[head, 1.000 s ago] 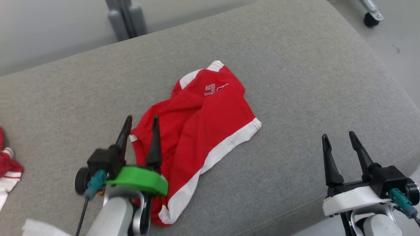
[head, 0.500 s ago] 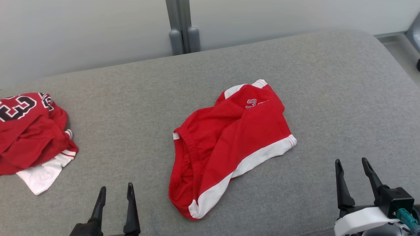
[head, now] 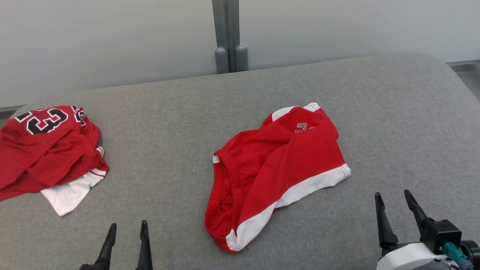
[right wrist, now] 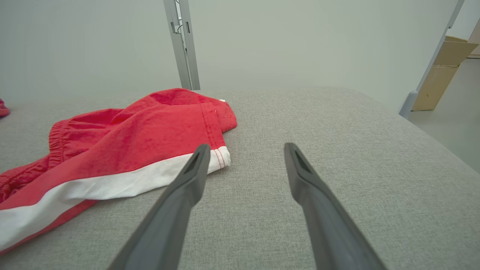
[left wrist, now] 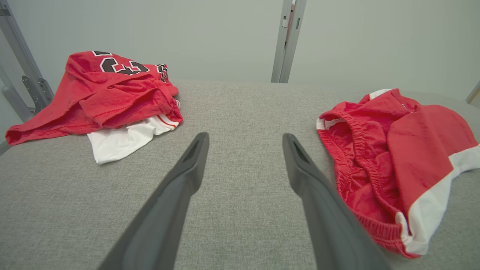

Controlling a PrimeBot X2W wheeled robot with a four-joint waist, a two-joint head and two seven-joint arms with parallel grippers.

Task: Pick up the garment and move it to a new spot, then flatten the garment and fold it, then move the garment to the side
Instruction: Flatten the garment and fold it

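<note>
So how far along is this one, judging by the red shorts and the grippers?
Possibly done: the red shorts lie apart from the numbered jersey, so the first move may be over. In hand: nothing; the left gripper and right gripper hover clear of them, jaws open and empty. Left: the shorts are rumpled, so flattening, folding and moving aside.

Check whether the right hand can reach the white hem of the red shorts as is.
Probably yes. The right hand is open, and bare grey cushion lies between it and the white hem of the red shorts; nothing stands in the way.
</note>
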